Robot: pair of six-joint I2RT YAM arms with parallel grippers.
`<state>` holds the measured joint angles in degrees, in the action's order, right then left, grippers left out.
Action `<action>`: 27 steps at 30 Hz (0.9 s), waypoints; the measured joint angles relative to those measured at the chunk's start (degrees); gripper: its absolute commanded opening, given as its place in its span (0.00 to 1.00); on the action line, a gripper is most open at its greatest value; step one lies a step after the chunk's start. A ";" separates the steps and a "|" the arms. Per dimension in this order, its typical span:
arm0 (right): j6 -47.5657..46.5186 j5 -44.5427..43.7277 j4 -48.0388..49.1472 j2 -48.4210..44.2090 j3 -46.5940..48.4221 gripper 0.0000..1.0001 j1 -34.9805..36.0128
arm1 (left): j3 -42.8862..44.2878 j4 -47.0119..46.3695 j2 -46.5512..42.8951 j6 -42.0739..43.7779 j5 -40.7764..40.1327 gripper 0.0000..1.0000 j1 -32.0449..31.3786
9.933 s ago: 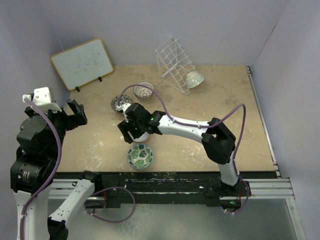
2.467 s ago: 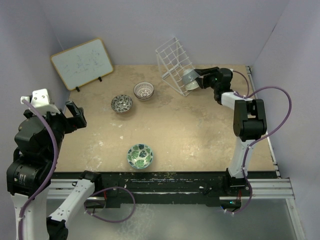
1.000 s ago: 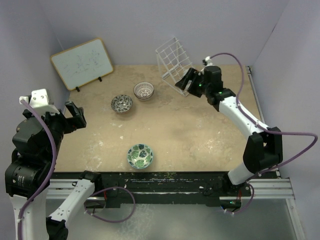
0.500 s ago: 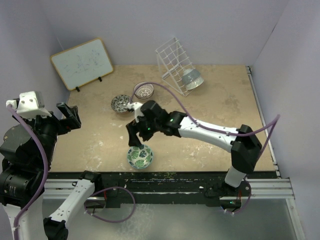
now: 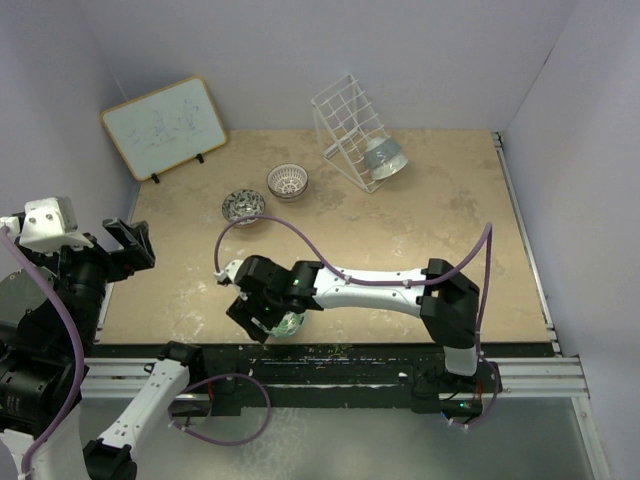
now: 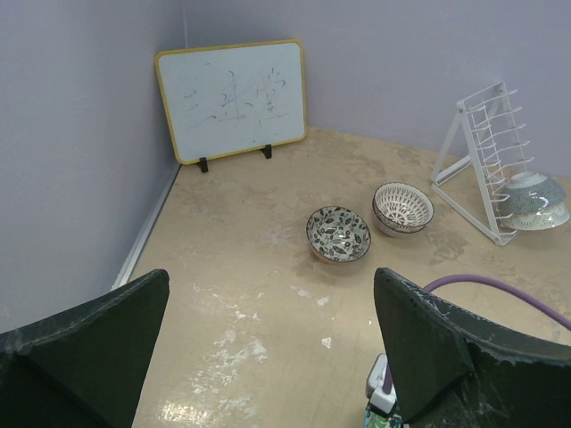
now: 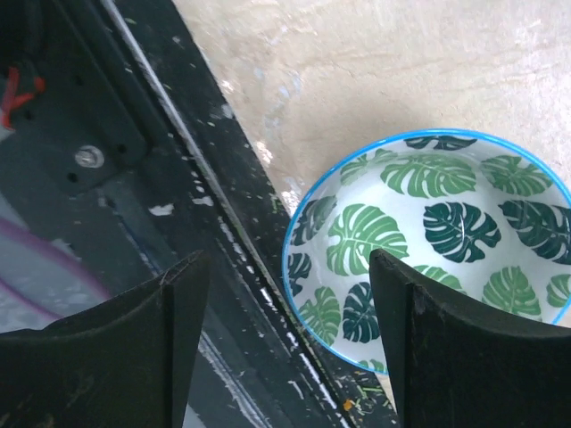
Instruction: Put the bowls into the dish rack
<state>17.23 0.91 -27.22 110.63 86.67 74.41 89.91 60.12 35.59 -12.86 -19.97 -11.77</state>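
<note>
Showing green leaf prints on white, blue rim, leafy bowl [image 7: 437, 223] at near edge of bench [image 7: 401, 53], right hand [image 7: 287, 267] spread, one finger either side of its rim

Beige stone-look surface [image 5: 400, 240] is enclosed on three sides by plain pale lavender walls [image 5: 300, 50]. White scuffs [image 6: 227, 343] are seen on the near-left part of the surface. A wood-framed whiteboard [image 5: 165, 125] with faint marker traces is propped on small black feet by the back-left corner. The near edge is bordered by a black rail [image 5: 380, 352] flecked with white chips, the right edge by a metal strip [image 5: 522, 240]. Lighting is soft and even; only faint shadows are cast.
</note>
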 measured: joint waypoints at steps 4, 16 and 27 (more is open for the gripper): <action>-0.61 -3.08 -1.62 2.23 0.09 0.72 1.27 | 0.00 0.83 0.00 -0.02 -0.17 0.99 0.00; -1.18 -9.16 -3.80 3.43 0.11 0.50 3.72 | -0.15 1.27 -0.39 -0.02 -0.70 0.99 0.00; -1.36 -11.43 -4.07 3.76 0.11 0.18 5.01 | -0.76 1.84 -0.98 -0.07 -1.09 0.99 0.00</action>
<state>15.88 -10.52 -31.29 114.39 86.78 79.42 89.14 61.95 34.61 -12.93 -21.06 -11.77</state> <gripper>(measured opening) 0.287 0.990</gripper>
